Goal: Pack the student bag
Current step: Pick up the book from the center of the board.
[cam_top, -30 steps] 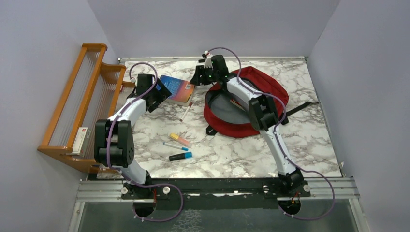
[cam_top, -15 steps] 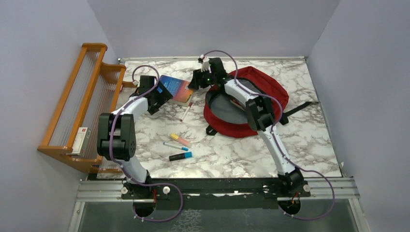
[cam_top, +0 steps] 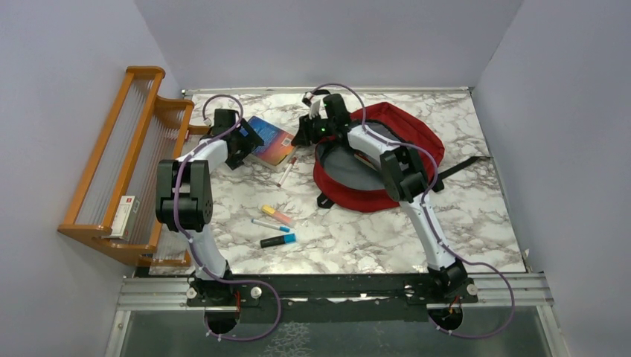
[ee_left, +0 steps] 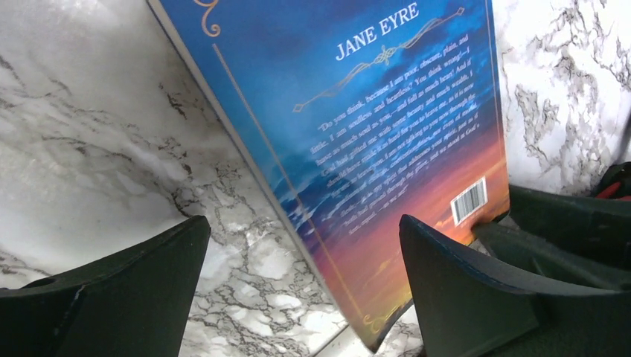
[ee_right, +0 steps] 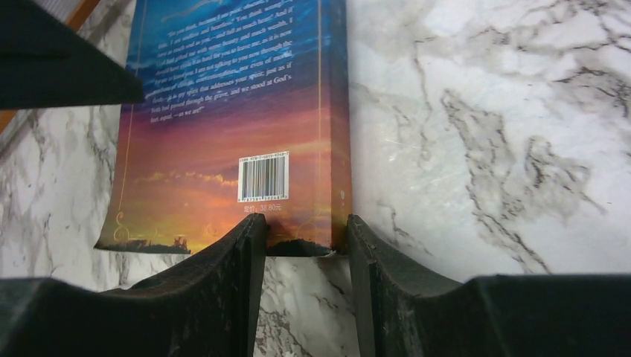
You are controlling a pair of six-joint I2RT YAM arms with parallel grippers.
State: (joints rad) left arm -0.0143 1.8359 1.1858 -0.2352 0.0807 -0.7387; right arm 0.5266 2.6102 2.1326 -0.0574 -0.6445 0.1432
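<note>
The student bag [cam_top: 405,126] is a red backpack lying open at the back right, with its grey lining showing. A blue and orange book [cam_top: 274,143], "Jane Eyre", lies left of it; it also shows in the left wrist view [ee_left: 387,111] and the right wrist view [ee_right: 223,111]. My right gripper [cam_top: 303,137] [ee_right: 305,230] has its jaws narrowed on the book's barcode corner, one finger on the cover and one at the spine. My left gripper [cam_top: 245,141] [ee_left: 301,223] is wide open at the book's opposite edge, which lies between its jaws untouched. The right gripper's fingers [ee_left: 565,223] show beyond the book.
A red-capped pen [cam_top: 286,171] lies just in front of the book. Three markers [cam_top: 277,227] lie nearer the table's front edge. A wooden rack [cam_top: 126,149] stands along the left wall with a small box [cam_top: 125,216] on it. A black bag strap [cam_top: 461,167] trails right.
My left gripper has come down at the book's left edge. My right gripper has shifted slightly down onto the book's right corner. The book has turned a little.
</note>
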